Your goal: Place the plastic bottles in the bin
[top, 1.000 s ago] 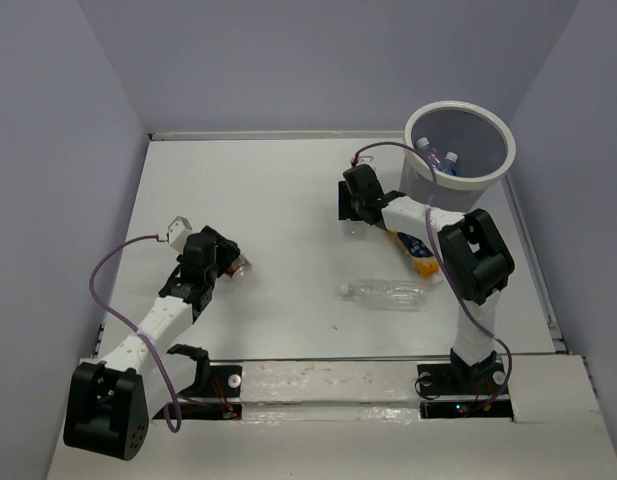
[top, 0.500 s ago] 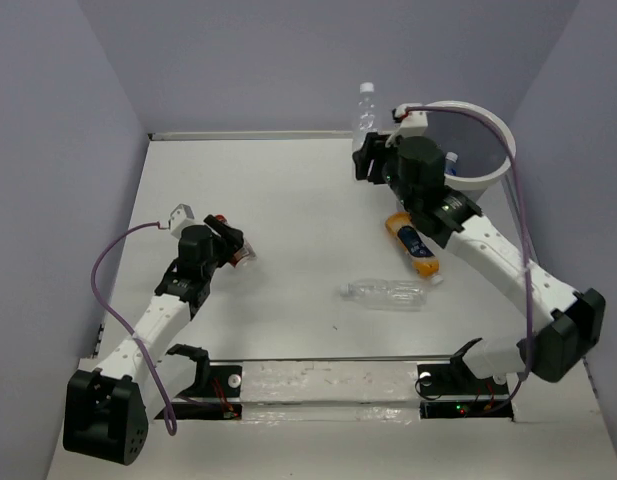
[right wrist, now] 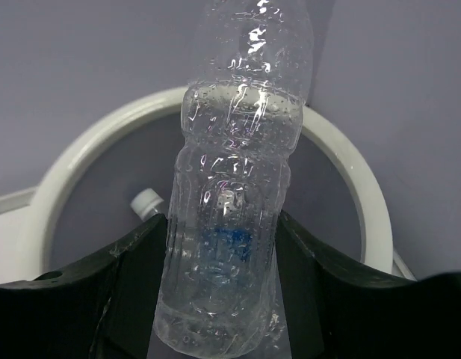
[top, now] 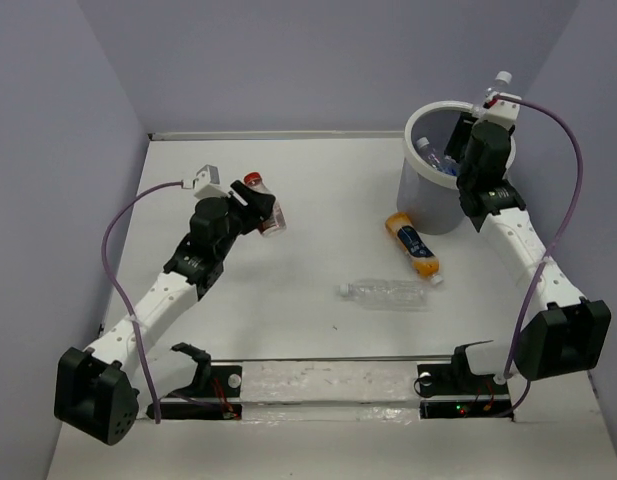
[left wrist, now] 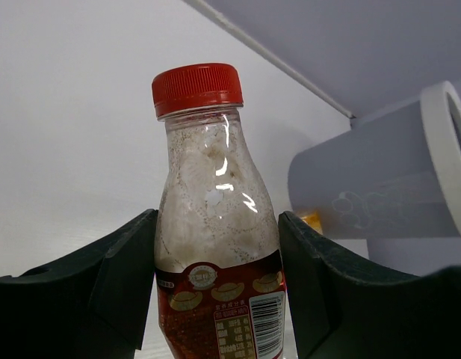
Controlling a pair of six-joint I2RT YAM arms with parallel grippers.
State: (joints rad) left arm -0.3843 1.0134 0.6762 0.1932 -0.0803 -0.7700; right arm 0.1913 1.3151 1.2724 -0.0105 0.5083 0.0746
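Right jaws are clenching a clear bottle (right wrist: pixel 234 209) around its body, holding it upright over the bin (right wrist: pixel 350 172) just above the far-right part of the thick white rim. Its white cap is pointing up. A couple of other bottles (top: pixel 435 158) are lying inside the bin, partly hidden by the arm, and one white cap (right wrist: pixel 146 202) is showing low against the inner wall in the right wrist view.

Left jaws are gripping the red-capped bottle (left wrist: pixel 215 239) on both sides of its lower half, around the dark red label. They are holding it cap-up and slightly tilted, off the worktop (top: pixel 288 330) and well to the left of the bin.

The orange bottle (top: pixel 413 243) with the blue label is lying flat on the worktop just beside the bin's base, on its near-left side – can't tell if it's touching.

A second clear bottle (top: pixel 386 293) is lying on its side nearer the arm bases than the bin is, cap pointing left. Its right end is sitting right by the orange bottle's near end – contact unclear.
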